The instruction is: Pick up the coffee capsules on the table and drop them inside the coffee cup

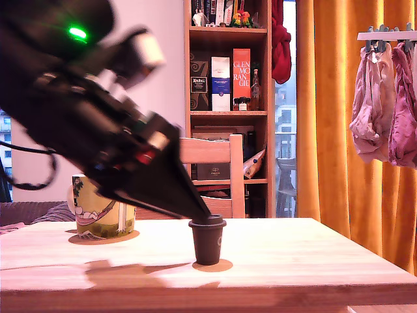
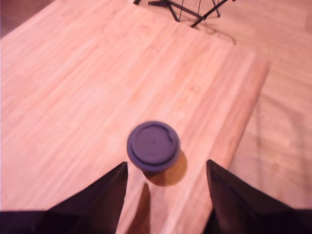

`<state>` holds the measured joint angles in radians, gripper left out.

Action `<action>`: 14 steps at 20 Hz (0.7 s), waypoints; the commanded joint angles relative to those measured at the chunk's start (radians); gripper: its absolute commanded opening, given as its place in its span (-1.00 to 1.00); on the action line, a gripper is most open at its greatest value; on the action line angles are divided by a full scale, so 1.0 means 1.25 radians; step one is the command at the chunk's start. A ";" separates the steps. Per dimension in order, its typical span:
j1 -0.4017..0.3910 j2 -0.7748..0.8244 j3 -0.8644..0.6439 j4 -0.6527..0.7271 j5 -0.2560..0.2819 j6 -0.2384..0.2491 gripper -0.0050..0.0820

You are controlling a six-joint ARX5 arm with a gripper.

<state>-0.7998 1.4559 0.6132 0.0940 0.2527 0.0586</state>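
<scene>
The black, wedge-fingered end effector (image 2: 165,168) is partly open and holds nothing; in the wrist view its two dark fingers (image 2: 105,195) stand apart on either side of open wood, with the small dark brown tapered coffee capsule (image 2: 153,146) just ahead of the gap between them. That capsule stands upright on the pale wooden desk (image 1: 313,254), near the front edge, and in the exterior view a fingertip is at its wide rim, touching or nearly so; the blur makes it hard to say which. The step in hand looks like closing in for the grasp. To do it well, I would bring the fingers forward until the capsule sits squarely between them, then lower so the pads meet the tapered body below the rim, since the rim should then help stop it slipping down. Nudging the rim first could tip so light a thing over. The wide yellow-green printed mug (image 1: 104,212) waits well apart on the exterior view's left, partly hidden behind the arm. No cream capsule shows in either view.
</scene>
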 commanded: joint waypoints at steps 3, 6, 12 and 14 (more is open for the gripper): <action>0.001 0.076 0.051 -0.016 0.001 -0.002 0.19; 0.000 0.111 0.095 -0.037 0.001 -0.003 0.19; -0.010 0.140 0.125 -0.043 0.010 -0.005 0.19; -0.012 0.144 0.125 -0.043 0.011 -0.005 0.19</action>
<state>-0.8104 1.6173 0.7742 0.0353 0.2619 0.0559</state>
